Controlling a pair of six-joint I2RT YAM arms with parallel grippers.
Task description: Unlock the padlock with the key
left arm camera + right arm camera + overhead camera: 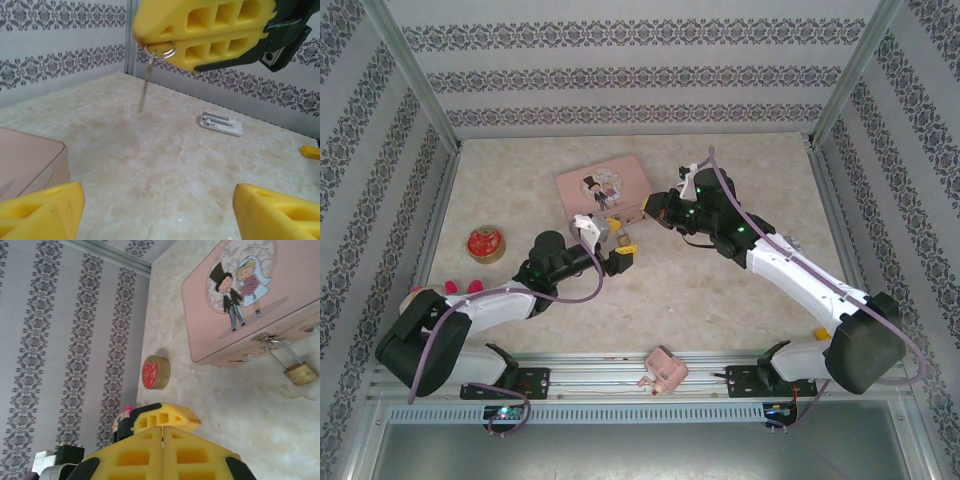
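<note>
The brass padlock (pixel 300 373) hangs by its silver shackle from the clasp of the pink tin (pixel 250 295), close above the table. My right gripper (pixel 161 429) is shut on the key's ring. In the left wrist view the thin grey key (pixel 144 90) dangles straight down from that ring under the right gripper's closed yellow fingers (pixel 200 30). My left gripper (pixel 159 202) stands open well above the table, below and facing the key, with nothing between its fingers. From above, both grippers meet in front of the tin, left (pixel 620 262) and right (pixel 628 240).
A round red-topped tin (pixel 485 243) sits at the left. A small white flat part (pixel 220 123) and a yellow block (pixel 310 151) lie on the table's right side. A pink object (pixel 661 369) rests on the near rail. Patterned walls enclose the table.
</note>
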